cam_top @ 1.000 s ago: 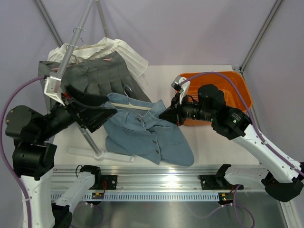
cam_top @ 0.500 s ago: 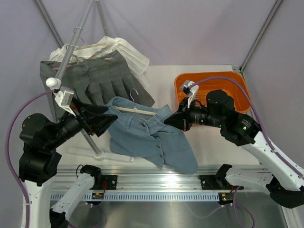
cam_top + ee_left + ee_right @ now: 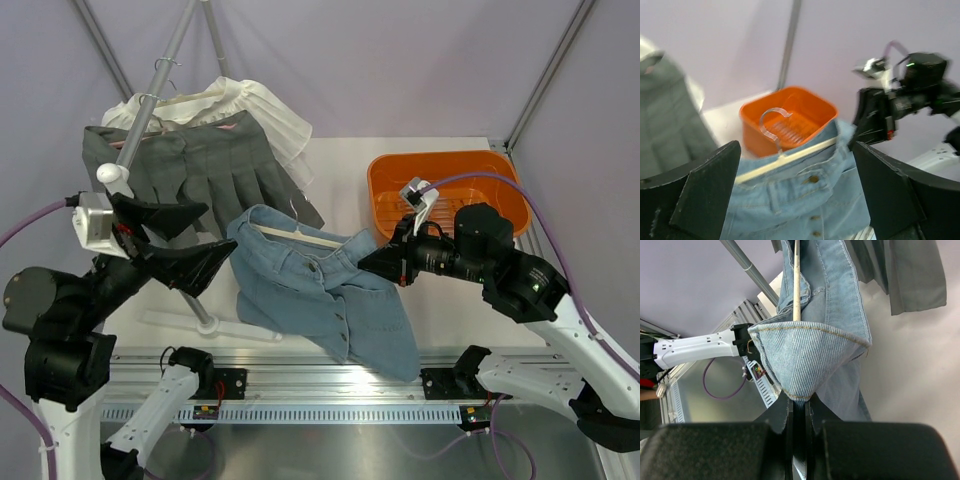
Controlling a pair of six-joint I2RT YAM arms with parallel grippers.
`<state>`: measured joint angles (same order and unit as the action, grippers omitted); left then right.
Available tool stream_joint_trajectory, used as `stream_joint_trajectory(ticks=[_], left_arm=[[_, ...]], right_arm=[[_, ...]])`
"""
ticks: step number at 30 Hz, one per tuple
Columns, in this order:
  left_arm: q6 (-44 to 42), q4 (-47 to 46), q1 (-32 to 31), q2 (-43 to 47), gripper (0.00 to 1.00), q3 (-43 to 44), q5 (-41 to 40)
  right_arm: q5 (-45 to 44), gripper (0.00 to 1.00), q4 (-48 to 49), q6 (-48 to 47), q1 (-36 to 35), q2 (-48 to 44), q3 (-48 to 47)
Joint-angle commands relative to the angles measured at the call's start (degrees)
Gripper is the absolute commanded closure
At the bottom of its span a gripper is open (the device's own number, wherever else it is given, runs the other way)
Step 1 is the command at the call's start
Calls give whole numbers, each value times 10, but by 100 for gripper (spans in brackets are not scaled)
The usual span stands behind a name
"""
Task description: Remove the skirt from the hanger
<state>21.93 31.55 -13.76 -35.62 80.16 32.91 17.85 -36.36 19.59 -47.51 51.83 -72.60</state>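
The denim skirt [image 3: 320, 290] hangs mid-bench with the wooden hanger [image 3: 300, 236] threaded through its waistband, off the rack [image 3: 165, 70] that stands at ten o'clock. At three o'clock the right pincer [image 3: 372, 262] is pressed together on the waistband's end fold. At nine o'clock the left pincer [image 3: 220, 229] is spread wide and holds nothing. The step in hand looks like parting garment from hanger. The next move probably calls for the left pincer to close on the bar or clear hook alone, not the denim, while the right draws the cloth away. The white bench [image 3: 450, 310] carries an orange basket [image 3: 440, 158] at two o'clock. A grey pleated skirt [image 3: 220, 165] hangs on the rack, and pale lilac walls [image 3: 400, 60] enclose the room.
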Motion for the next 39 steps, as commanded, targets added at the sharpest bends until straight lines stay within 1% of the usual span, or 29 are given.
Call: stream_joint_trajectory(ticks=[1,2,4,7,9,10,12,14,15,16,18,19,21,22,23,24,25,26,27,28,29,30,31,32,33,34,36,37,39], left_arm=[[66,-214,-2,-7,1,1,122],[114,-254,-2,-13,1,-1,143],[151,-359,-1,-37,1,-1,177],[188,-399,-2,-68,1,42,182],[204,-397,-2,-112,1,77,178],[197,-359,-1,-130,1,136,179],[167,-297,-1,-186,1,200,176],[176,-307,-2,-217,1,263,189],[190,-330,-3,-241,1,273,199],[208,-392,-6,-249,1,276,204],[239,-433,-12,-280,1,288,207],[238,-425,-33,-293,1,302,204],[175,-381,-66,-314,1,339,184],[134,-309,-111,-331,1,351,137],[62,-262,-134,-340,1,365,107],[34,-224,-154,-353,1,403,80],[10,-152,-192,-384,3,423,49],[-33,-121,-213,-400,7,451,-6],[-55,-92,-259,-411,9,457,-40],[-78,-53,-284,-421,11,455,-124],[-120,-41,-311,-421,13,449,-170],[-134,-32,-352,-420,20,440,-211],[-145,-32,-368,-416,24,411,-283],[-163,-32,-385,-412,26,396,-314],[-172,-32,-418,-409,28,382,-342],[-180,-31,-434,-407,30,355,-404],[-207,-39,-485,-395,31,326,-471],[-215,-46,-499,-391,33,310,-531],[-232,-57,-531,-375,34,272,-585]], right_arm=[[-14,100,50,19,5,-15,-17],[-13,100,49,19,5,-11,-21],[-15,100,45,17,5,-9,-25],[-18,100,37,14,5,-3,-39],[-23,100,33,10,5,-2,-46],[-24,100,30,8,5,-1,-49],[-25,100,27,4,5,1,-57],[-27,100,27,2,5,-1,-60],[-30,100,27,2,5,-2,-60],[-33,100,27,1,5,-2,-60],[-39,100,26,0,5,-3,-62],[-40,100,25,0,4,-3,-62],[-45,100,25,-2,6,1,-68],[-46,100,23,-2,5,3,-71],[-47,100,23,-4,5,9,-77],[-49,100,19,-7,5,12,-81],[-52,100,16,-8,5,15,-84],[-60,100,10,-8,5,20,-90],[-65,100,8,-8,5,21,-91],[-69,100,5,-8,5,22,-94],[-74,100,2,-8,5,22,-97],[-84,100,-3,-7,5,21,-97],[-89,100,-6,-5,5,20,-97],[-94,100,-6,-4,5,13,-94],[-100,100,-9,-2,5,8,-93],[-103,100,-12,0,5,3,-92],[-116,100,-24,9,5,-9,-94],[-120,100,-27,11,5,-13,-94],[-123,100,-33,14,5,-27,-87]])
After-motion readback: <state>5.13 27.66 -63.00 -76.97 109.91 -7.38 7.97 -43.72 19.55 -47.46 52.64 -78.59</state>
